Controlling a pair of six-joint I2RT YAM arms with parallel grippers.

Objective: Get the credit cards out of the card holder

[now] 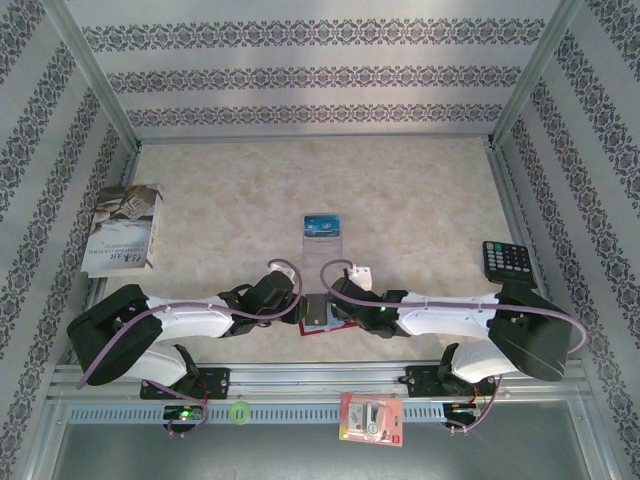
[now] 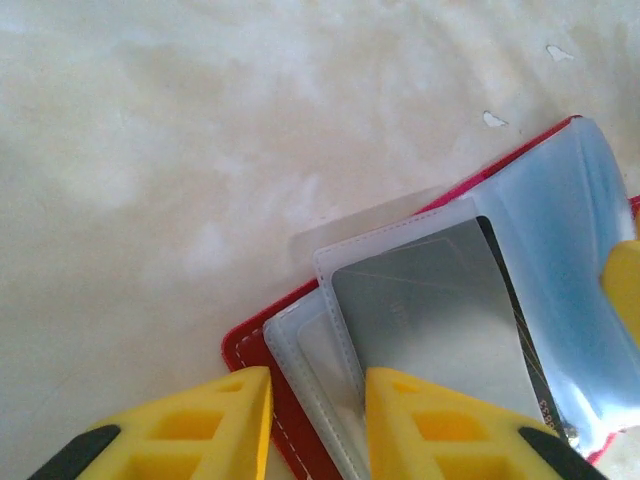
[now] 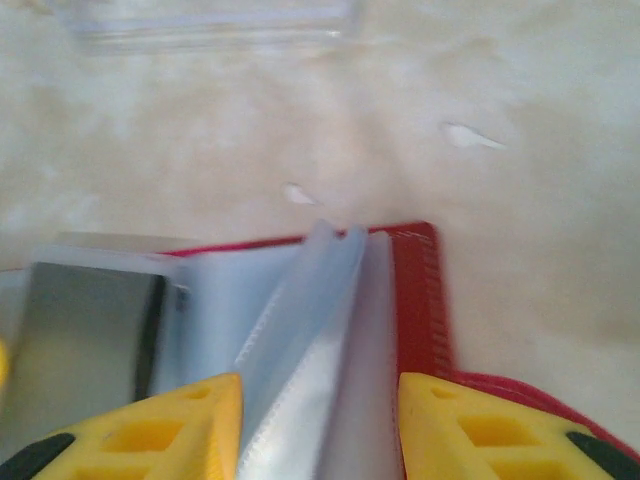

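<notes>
The card holder [image 2: 262, 362] lies open on the counter [image 1: 420, 190]. The left fingers [image 2: 205, 425] stand parted over one corner of it. The right fingers [image 3: 165, 430] stand parted astride a raised clear pocket [image 3: 300, 320] — neither grips. A grey card [image 2: 430, 310] sits in one pocket. Best pin the holder's red edge, then draw the card along its pocket — not upward. Beyond the holder, a clear stand [image 1: 323, 247] carries a blue card [image 1: 323, 226].

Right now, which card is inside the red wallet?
The grey card, tucked into the wallet; the blue card sits outside, farther back.
</notes>
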